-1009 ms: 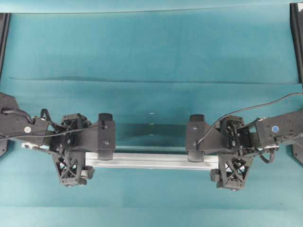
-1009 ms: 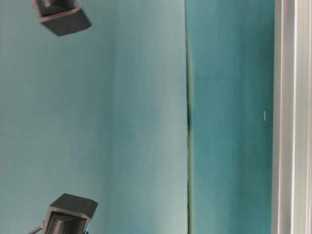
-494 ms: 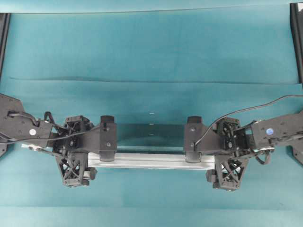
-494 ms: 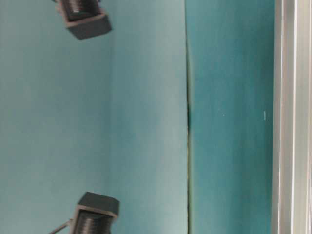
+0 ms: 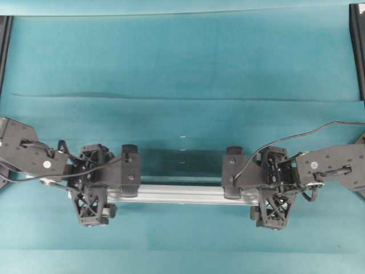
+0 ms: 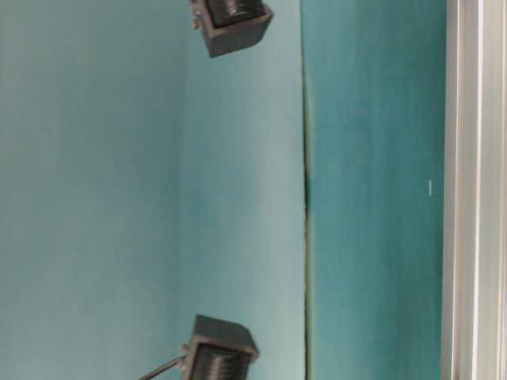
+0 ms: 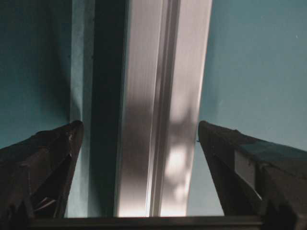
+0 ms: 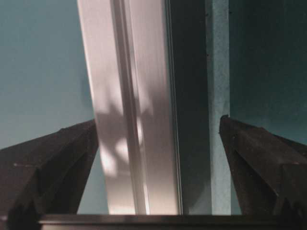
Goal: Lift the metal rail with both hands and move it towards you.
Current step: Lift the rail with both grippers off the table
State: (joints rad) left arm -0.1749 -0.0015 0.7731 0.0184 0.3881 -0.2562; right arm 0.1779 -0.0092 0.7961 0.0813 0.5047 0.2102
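Metal rail (image 5: 182, 194): one, flat on teal mat (image 5: 182, 68), 6 o'clock of centre. Grippers: two, left gripper (image 7: 139, 139), right gripper (image 8: 158, 136), both spread wide, straddling rail, gripping nothing. Open mat toward 12 and 6.

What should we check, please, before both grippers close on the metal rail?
1. Left gripper open: ok.
2. Right gripper open: ok.
3. Metal rail between the left fingers: ok, gaps on both sides.
4. Rail between the right fingers: ok, nearer one finger.
5. Grippers low enough to grip: cannot tell.
6. Rail flat on the table: ok.
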